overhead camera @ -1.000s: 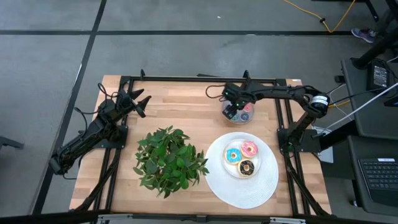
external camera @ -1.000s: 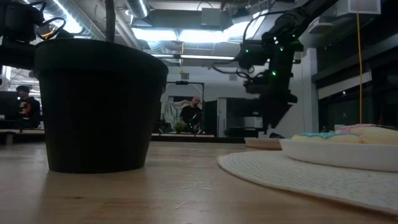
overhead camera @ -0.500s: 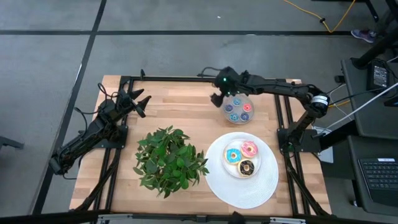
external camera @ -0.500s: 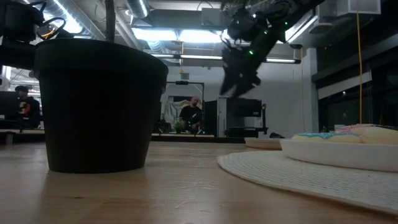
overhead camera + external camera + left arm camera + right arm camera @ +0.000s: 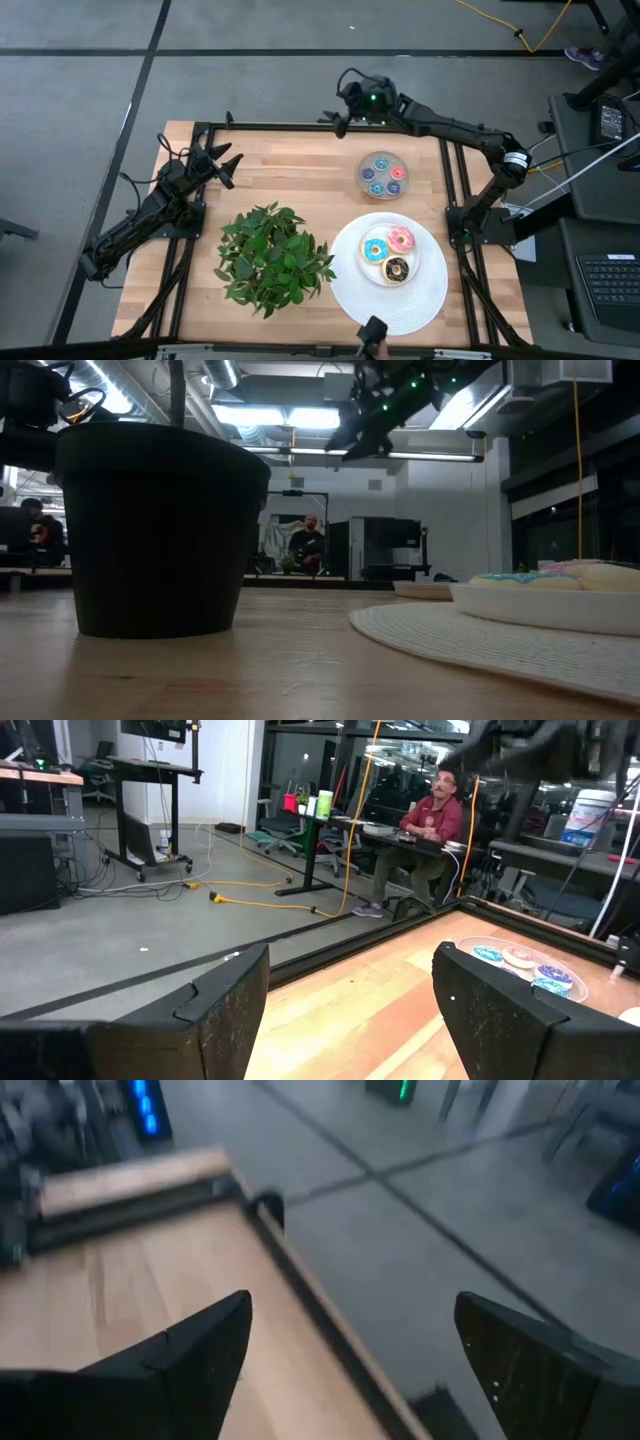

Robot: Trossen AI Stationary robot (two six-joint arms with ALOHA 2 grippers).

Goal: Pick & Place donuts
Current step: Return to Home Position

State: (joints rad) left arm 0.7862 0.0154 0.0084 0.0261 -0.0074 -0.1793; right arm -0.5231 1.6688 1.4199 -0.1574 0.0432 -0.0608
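Three donuts, light blue (image 5: 376, 250), pink (image 5: 401, 239) and dark brown (image 5: 397, 269), lie on a white plate (image 5: 378, 271) at the near right. Several tiny blue and red rings lie in a round grey dish (image 5: 382, 176) farther back. My right gripper (image 5: 338, 112) hangs open and empty, high over the table's far edge, up and to the left of the dish; the low view shows it near the ceiling lights (image 5: 352, 440). My left gripper (image 5: 225, 165) waits open at the far left, touching nothing.
A leafy plant (image 5: 272, 255) in a black pot (image 5: 160, 530) stands at the near middle, left of the plate. Under the plate lies a round white mat (image 5: 400, 305). Bare wood lies between the plant and the far edge. A person sits in the room beyond.
My right gripper has risen from just over the grey dish, gone toward the table's far edge and somewhat to the left, and tipped up from pointing steeply down to a slant, still somewhat downward. The dish and its rings stay where they were.
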